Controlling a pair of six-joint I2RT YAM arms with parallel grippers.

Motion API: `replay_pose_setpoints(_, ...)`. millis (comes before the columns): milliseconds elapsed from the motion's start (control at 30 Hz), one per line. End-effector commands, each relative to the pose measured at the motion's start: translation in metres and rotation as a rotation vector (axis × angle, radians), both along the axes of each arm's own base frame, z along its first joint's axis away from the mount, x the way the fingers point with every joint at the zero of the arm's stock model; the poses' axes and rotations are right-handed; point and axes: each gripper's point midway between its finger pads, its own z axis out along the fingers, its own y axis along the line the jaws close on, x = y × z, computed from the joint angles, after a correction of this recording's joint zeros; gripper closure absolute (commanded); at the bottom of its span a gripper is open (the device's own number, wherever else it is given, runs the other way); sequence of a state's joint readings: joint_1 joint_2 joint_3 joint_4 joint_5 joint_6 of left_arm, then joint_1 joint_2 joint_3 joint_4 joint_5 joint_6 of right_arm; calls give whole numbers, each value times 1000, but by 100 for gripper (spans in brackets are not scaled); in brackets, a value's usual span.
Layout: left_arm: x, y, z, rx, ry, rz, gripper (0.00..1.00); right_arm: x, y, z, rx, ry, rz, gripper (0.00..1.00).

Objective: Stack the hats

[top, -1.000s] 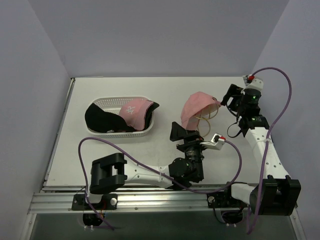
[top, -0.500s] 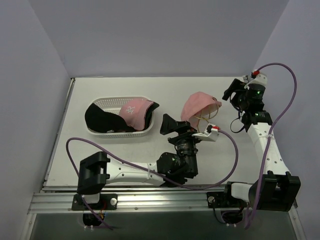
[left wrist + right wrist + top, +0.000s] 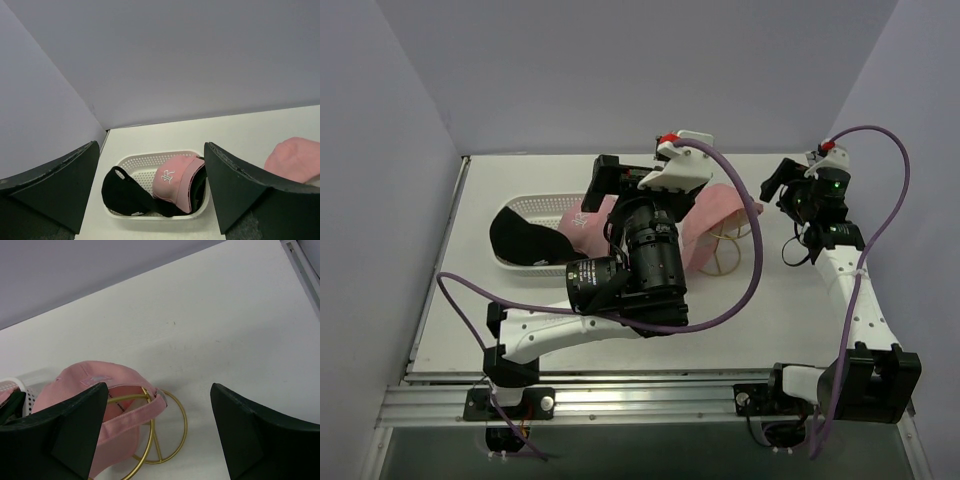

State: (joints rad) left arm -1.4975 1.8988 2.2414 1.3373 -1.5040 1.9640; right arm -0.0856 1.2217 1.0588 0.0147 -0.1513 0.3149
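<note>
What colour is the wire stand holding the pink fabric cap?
Gold; the round wire stand shows best in the right wrist view.

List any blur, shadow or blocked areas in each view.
Top view: the left arm looms large near the lens, hiding part of the basket. Left wrist view: claw fingers dark and soft, hats sharp. Right wrist view: faint shadow under the gold stand; no glare.

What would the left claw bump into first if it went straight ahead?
Most likely the grey back wall, beyond the white basket. The open left claw points level at the wall, though depth is hard to judge.
</note>
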Motion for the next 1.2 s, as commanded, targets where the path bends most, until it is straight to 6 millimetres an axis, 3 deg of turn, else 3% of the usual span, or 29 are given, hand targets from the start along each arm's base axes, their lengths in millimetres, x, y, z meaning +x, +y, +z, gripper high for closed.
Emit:
replay_pose_setpoints(0, -7, 9, -25, -166, 182, -55, 6, -4, 7, 29, 15, -63, 31, 20)
replay_pose_setpoints(67, -10, 18, -13, -227, 177, -68, 6, -4, 7, 38, 8, -84, 27, 20)
replay_pose_setpoints(167, -11, 52, 13, -317, 139, -63, 6, -10, 13, 38, 4, -62, 36, 20)
replay_pose_setpoints(267, -2, 70, 24, -185, 82, 4, 6, -10, 17, 42, 14, -69, 52, 20)
replay_pose_setpoints(333, 8, 70, 27, -114, 62, 56, 6, -9, 20, 47, 25, -80, 66, 20)
replay_pose_setpoints(433, 18, 47, 28, 24, 4, 69, 6, -6, 24, 51, 37, -91, 80, 20)
replay_pose_setpoints(533, 27, 44, 46, -28, -55, 60, 6, -5, 25, 55, 30, -82, 92, 20)
replay_pose_setpoints(567, 34, 31, 48, -18, -72, 36, 6, -6, 25, 55, 28, -77, 97, 20)
replay_pose_setpoints(600, 41, 48, 64, -85, -91, 44, 6, -5, 26, 56, 27, -77, 99, 20)
replay_pose_setpoints(667, 49, 37, 86, -126, -168, -92, 6, -7, 26, 64, 19, -90, 105, 20)
replay_pose_setpoints(700, 52, 17, 69, -121, -118, -214, 6, -8, 26, 65, 18, -89, 106, 19)
replay_pose_setpoints(733, 55, 35, 86, -203, -142, -275, 6, -10, 26, 68, 14, -95, 105, 19)
replay_pose_setpoints(767, 57, 35, 86, -230, -138, -342, 6, -11, 26, 74, 2, -107, 109, 19)
replay_pose_setpoints(800, 54, 18, 82, -291, -109, -485, 6, -13, 25, 75, -1, -103, 108, 19)
replay_pose_setpoints(833, 65, 32, 72, -298, -84, -498, 6, -14, 25, 77, -3, -103, 109, 19)
replay_pose_setpoints(867, 66, 30, 70, -330, -79, -558, 6, -15, 25, 85, -13, -115, 114, 19)
replay_pose_setpoints(900, 61, 15, 63, -375, -58, -677, 6, -17, 25, 86, -15, -109, 115, 19)
replay_pose_setpoints(933, 54, 39, 70, -419, -88, -686, 6, -18, 23, 90, -20, -112, 105, 19)
replay_pose_setpoints(967, 65, 17, 28, -410, -6, -716, 6, -21, 23, 90, -24, -103, 102, 20)
replay_pose_setpoints(1033, 51, 10, 6, -461, 48, -823, 6, -25, 22, 102, -38, -118, 107, 27)
replay_pose_setpoints(1067, 59, -1, -36, -431, 131, -816, 6, -27, 23, 105, -42, -119, 113, 33)
replay_pose_setpoints(1100, 57, -6, -53, -438, 178, -829, 6, -30, 23, 111, -48, -116, 122, 43)
replay_pose_setpoints(1133, 57, -11, -70, -424, 216, -834, 6, -33, 25, 113, -48, -110, 135, 46)
replay_pose_setpoints(1167, 62, -18, -102, -399, 281, -824, 6, -37, 30, 110, -36, -81, 157, 52)
